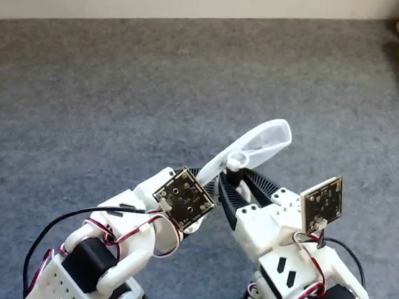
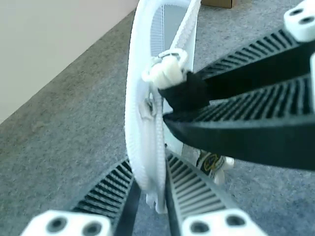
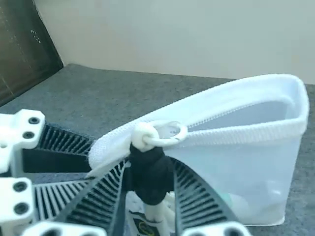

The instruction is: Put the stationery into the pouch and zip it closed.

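A white see-through zip pouch (image 1: 264,140) is held up over grey carpet (image 1: 84,95) at the centre of the high view. The left gripper (image 2: 150,184) pinches the pouch's zip band at one end, and the right gripper (image 3: 147,169) is pressed onto the black tab of the zip pull (image 3: 162,132). This looks like the zipping step, the mouth seemingly open past the slider: next, the right should draw the pull along the teeth while the left holds firm.

pouch (image 3: 246,162) contents blurred, perhaps greenish item (image 3: 231,200) inside
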Robot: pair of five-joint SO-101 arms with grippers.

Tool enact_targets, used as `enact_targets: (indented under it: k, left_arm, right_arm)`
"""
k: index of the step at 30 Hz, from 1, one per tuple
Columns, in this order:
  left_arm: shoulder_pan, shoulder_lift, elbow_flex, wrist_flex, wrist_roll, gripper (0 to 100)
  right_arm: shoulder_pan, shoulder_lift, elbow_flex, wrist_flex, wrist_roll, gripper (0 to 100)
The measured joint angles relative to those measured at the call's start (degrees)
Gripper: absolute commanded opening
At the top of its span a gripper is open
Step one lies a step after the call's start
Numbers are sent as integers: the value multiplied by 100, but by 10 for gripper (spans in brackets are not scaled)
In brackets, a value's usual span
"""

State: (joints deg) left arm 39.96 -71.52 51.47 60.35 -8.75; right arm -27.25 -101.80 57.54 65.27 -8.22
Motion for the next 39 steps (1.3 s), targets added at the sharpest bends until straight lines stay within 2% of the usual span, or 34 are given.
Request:
enact_targets:
  k: [4, 9, 17, 27, 32, 39]
  left_arm:
    - [0, 9, -18, -9, 0, 5]
    - [9, 70, -26, -18, -18, 5]
    - [9, 62, -26, -44, -26, 5]
    - [26, 70, -26, -44, -35, 5]
    - [26, 70, -26, -44, -35, 5]
    - [35, 79, -44, -53, -44, 5]
  right_arm:
    - [519, -9, 0, -53, 281, 5]
    - [1521, -9, -9, -53, 308, 5]
    - [2822, -9, 9, -633, 308, 5]
    - [3859, -9, 44, -967, 308, 5]
    - [4492, -9, 712, -1688, 316, 5]
    - [4879, -26, 1143, -2127, 316, 5]
